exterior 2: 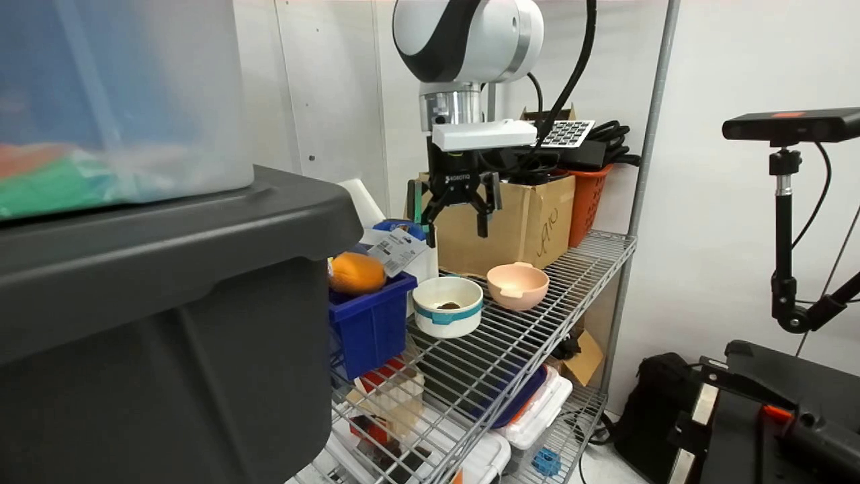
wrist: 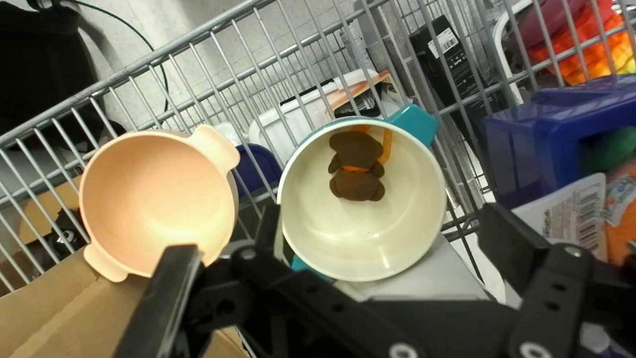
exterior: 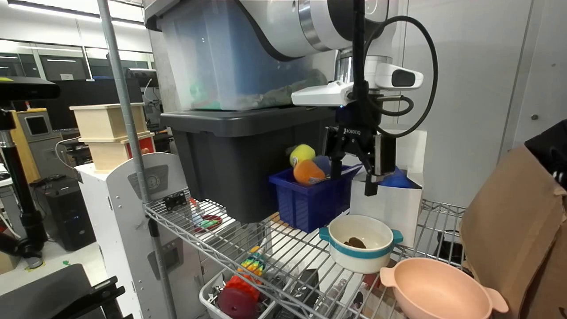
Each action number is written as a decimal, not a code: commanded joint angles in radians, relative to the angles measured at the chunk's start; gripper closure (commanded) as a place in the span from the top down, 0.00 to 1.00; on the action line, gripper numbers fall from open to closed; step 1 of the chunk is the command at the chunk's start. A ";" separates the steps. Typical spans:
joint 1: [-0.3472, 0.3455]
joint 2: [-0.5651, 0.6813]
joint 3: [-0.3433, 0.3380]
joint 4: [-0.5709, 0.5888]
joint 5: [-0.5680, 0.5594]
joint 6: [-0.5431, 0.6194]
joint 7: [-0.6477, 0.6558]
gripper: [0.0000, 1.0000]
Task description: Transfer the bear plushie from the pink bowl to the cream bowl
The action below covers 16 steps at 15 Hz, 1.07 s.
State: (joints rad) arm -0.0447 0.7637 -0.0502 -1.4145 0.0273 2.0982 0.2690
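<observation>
The brown bear plushie (wrist: pixel 357 171) with orange patches lies inside the cream bowl (wrist: pixel 343 238), against its inner wall, in the wrist view. Only a small brown part of the plushie (exterior: pixel 355 242) shows above the cream bowl's rim in an exterior view; it also shows small in an exterior view (exterior 2: pixel 449 306). The cream bowl (exterior: pixel 361 261) has a teal rim band and handles. The pink bowl (exterior: pixel 443 288) stands beside it with nothing inside; it also shows in the wrist view (wrist: pixel 154 199). My gripper (exterior: pixel 353 180) is open and empty, well above the cream bowl, fingers pointing down.
Both bowls stand on a wire shelf (exterior 2: pixel 497 349). A dark blue bin (exterior: pixel 305 204) with yellow and orange toys stands beside the cream bowl. A white box (exterior: pixel 390 204) is behind it. A cardboard box (exterior 2: pixel 490 222) stands by the pink bowl. Large stacked totes (exterior: pixel 239 155) flank the shelf.
</observation>
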 commanded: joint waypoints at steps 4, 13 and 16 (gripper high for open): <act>-0.012 -0.086 -0.006 -0.114 0.019 0.028 -0.046 1.00; -0.028 -0.292 -0.008 -0.370 0.011 0.103 -0.127 1.00; -0.016 -0.376 -0.007 -0.487 0.003 0.153 -0.130 1.00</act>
State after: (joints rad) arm -0.0709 0.4976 -0.0567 -1.7566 0.0272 2.1919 0.1601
